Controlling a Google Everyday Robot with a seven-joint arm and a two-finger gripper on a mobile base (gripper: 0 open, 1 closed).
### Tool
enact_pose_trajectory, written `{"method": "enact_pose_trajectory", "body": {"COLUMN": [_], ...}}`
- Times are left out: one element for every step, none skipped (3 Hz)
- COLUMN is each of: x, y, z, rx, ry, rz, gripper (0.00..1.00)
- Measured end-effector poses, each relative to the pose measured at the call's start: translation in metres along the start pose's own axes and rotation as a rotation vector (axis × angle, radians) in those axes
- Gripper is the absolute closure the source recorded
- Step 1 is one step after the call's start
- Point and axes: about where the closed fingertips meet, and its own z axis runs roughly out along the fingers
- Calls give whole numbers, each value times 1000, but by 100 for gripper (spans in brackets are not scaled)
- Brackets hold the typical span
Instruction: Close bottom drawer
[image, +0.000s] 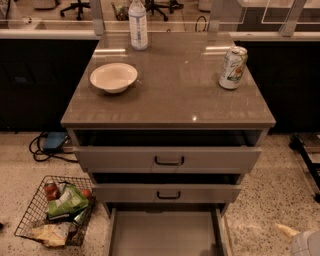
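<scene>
One gripper (296, 236): your lower-right corner; grip state you cannot tell
bottom drawer (165, 232): pulled well out, tray showing

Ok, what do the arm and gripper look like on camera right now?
Little shows. A pale grey-white, rounded piece of the arm sits in the bottom right corner; a slim cream-coloured tip beside it, likely the gripper, pokes out over the speckled floor. No cables or markings visible.

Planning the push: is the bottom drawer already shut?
No, the bottom drawer is pulled out, its grey tray exposed; the gripper is at the lower right, apart from it.
</scene>
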Motion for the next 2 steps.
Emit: {"method": "enact_pose_trajectory", "body": {"x": [-2, -12], "y": [20, 41], "z": [54, 106], "rx": [-51, -81], "ry": [-44, -99], "rz": [1, -22], "gripper": [0, 0]}}
